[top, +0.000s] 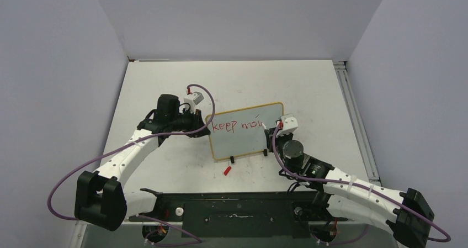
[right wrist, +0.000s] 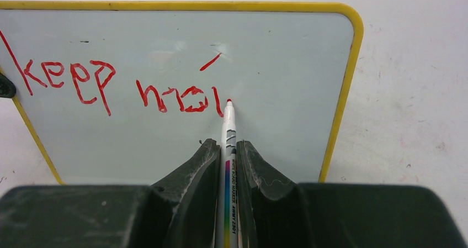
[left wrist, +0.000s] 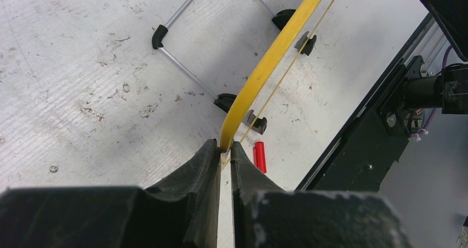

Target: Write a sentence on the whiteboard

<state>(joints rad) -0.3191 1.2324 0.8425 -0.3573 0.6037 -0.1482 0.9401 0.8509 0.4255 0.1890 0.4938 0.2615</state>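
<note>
The whiteboard (top: 245,132) with its yellow frame stands tilted on black feet near mid-table. Red lettering (right wrist: 116,85) on its face reads "keep mo" plus the start of another stroke, with a loose short dash above. My right gripper (right wrist: 225,144) is shut on a white marker (right wrist: 229,143) whose red tip touches the board just right of the last stroke. My left gripper (left wrist: 223,147) is shut on the whiteboard's yellow frame (left wrist: 265,71) at its left edge. In the top view the left gripper (top: 200,121) sits at the board's left side and the right gripper (top: 276,127) at its right.
A red marker cap (top: 227,170) lies on the table in front of the board, also visible as a red cap (left wrist: 259,156) in the left wrist view. A black rail (top: 237,206) runs along the near edge. The board's wire stand (left wrist: 185,66) props it from behind.
</note>
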